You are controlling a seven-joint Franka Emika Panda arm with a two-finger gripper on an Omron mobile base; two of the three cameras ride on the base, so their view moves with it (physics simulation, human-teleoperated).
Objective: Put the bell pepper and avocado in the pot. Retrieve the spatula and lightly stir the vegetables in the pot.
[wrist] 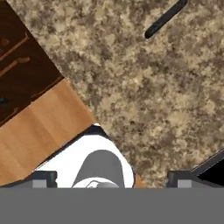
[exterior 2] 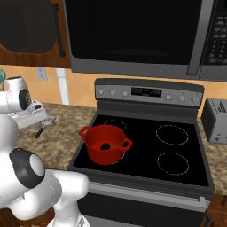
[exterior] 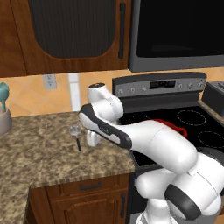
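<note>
On the granite bench [exterior: 39,144] left of the stove, the spatula [exterior: 76,134] lies flat: slotted silver head toward the wall, thin dark handle pointing toward the front edge. The end effector [exterior: 91,139] hangs over the bench just to the right of the spatula, close to it, pointing down; whether it touches the bench cannot be told. In the hand view the two dark fingertips [wrist: 43,177] sit far apart at the bottom corners, so the jaws stand apart with nothing between them; speckled bench surface shows below, and the end of the spatula's dark handle [wrist: 165,18] crosses the upper right of that view, well off from the fingers. The pot [exterior 2: 105,144] sits on the front left burner of the black cooktop [exterior 2: 177,146], lidless, both loop handles visible. Inside the pot a small dark object rests on the bottom, probably the avocado [exterior 2: 106,145]; too small to be sure. No pepper can be made out against the red interior. A beige holder [exterior: 4,120] with a teal-handled utensil [exterior: 3,95] stands at the far left of the bench. A toaster [exterior 2: 216,119] sits right of the stove.
</note>
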